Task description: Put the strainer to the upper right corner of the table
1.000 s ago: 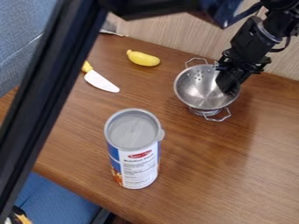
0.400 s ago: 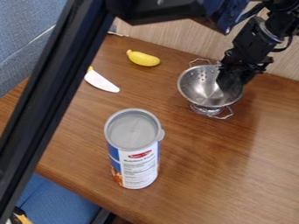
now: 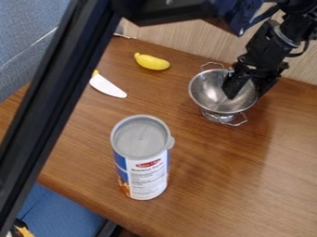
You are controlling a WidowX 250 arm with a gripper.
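Claw (image 3: 246, 94) is positioned at upper right, released, its fingers parted at the strainer (image 3: 206, 90). The strainer is located at upper right on the brown wood-grain table (image 3: 210, 185), near the pale wall (image 3: 180, 37). Blue fabric (image 3: 62, 210) is seen at lower left, a grey-blue panel (image 3: 25, 28) at upper left.

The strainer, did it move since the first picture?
Yes, a little: the strainer shifted toward the picture's right, slightly farther from the yellow thing lying on the table.
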